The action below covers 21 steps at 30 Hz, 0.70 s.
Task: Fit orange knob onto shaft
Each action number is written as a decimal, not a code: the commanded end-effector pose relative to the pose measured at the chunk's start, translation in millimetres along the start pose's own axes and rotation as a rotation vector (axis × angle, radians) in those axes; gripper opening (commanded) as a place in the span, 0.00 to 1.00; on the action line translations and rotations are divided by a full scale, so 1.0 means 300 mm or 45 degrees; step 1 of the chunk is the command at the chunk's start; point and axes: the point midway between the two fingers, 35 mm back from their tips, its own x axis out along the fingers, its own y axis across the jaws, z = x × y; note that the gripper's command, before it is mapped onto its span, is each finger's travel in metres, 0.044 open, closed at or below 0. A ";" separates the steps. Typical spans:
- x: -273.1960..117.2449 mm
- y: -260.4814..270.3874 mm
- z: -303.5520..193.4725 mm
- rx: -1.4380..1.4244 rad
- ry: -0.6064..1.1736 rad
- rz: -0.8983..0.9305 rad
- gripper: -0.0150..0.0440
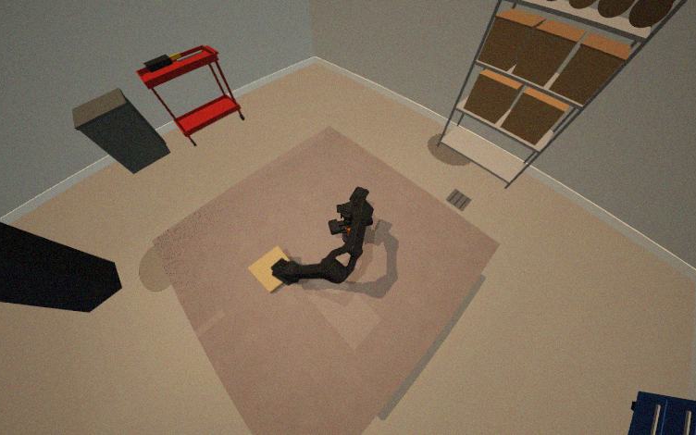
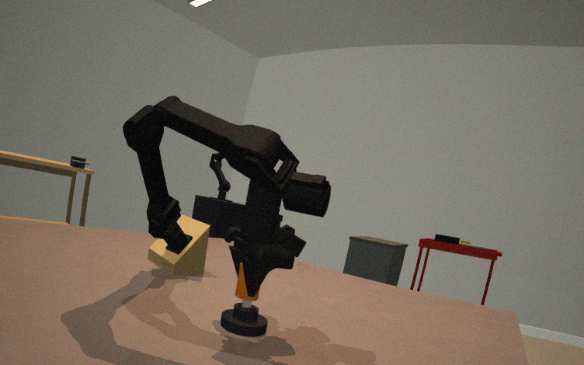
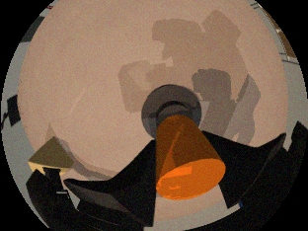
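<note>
My gripper (image 2: 248, 289) (image 3: 178, 139) is shut on the orange knob (image 1: 348, 230) (image 2: 241, 288) (image 3: 192, 179), a tapered piece held roughly upright, with a finger on either side. The round black pedestal (image 2: 243, 322) (image 3: 149, 115) stands directly below. A short length of the silver shaft (image 2: 246, 304) shows between the knob's lower rim and the pedestal's raised collar, so the knob is not down on the pedestal. The knob's underside, its hole and the flat sides are hidden. In the wrist view the knob covers the shaft and part of the pedestal.
A tan wedge block (image 1: 265, 269) (image 2: 195, 258) (image 3: 51, 154) stands under the arm's base, away from the pedestal. The reddish tabletop (image 1: 264, 345) (image 2: 376, 317) bears the arm's shadows. A red cart (image 1: 207, 116) (image 2: 460, 248), a grey cabinet (image 1: 124, 134) (image 2: 373, 260) and shelving (image 1: 483, 154) stand beyond.
</note>
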 end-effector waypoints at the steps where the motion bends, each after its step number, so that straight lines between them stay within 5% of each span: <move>1: -0.010 -0.008 0.003 0.009 -0.007 -0.010 0.25; 21: -0.004 0.001 0.002 0.009 -0.007 -0.010 0.25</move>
